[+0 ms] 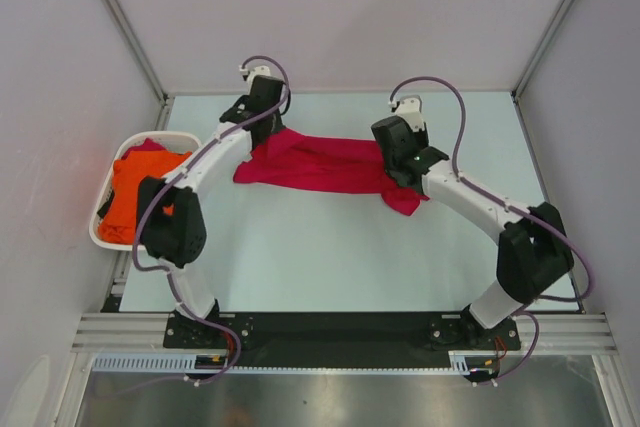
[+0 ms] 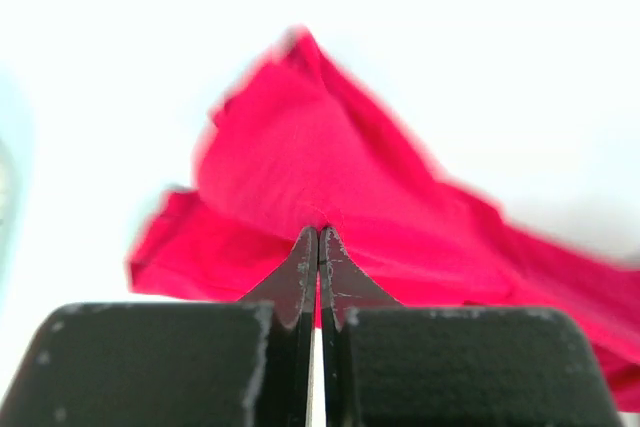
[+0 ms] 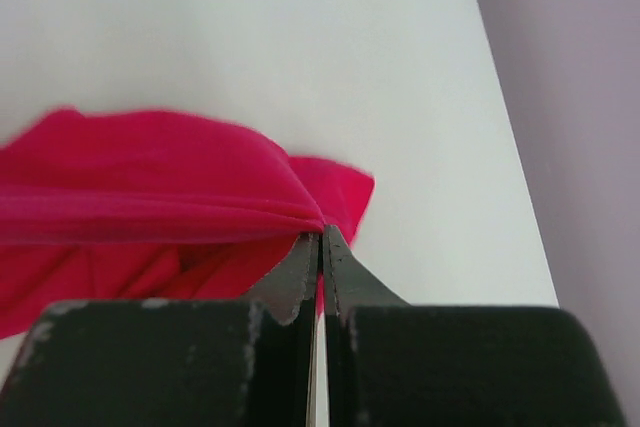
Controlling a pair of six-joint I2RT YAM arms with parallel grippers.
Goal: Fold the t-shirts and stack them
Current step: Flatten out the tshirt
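The crimson t-shirt (image 1: pixel 320 164) hangs stretched between both grippers above the far half of the table, its lower folds touching the surface. My left gripper (image 1: pixel 270 127) is shut on its left end; in the left wrist view the fingertips (image 2: pixel 318 237) pinch the red cloth (image 2: pixel 330 167). My right gripper (image 1: pixel 398 162) is shut on its right end; in the right wrist view the tips (image 3: pixel 322 235) pinch a fold of the cloth (image 3: pixel 150 177). The orange t-shirt (image 1: pixel 135 197) lies crumpled in the basket at the left.
The white oval basket (image 1: pixel 101 232) stands on the table's left edge, beside the left arm's elbow (image 1: pixel 170 222). Grey walls close in the table (image 1: pixel 330 257) on the left, far and right sides. A black rail runs along the near edge.
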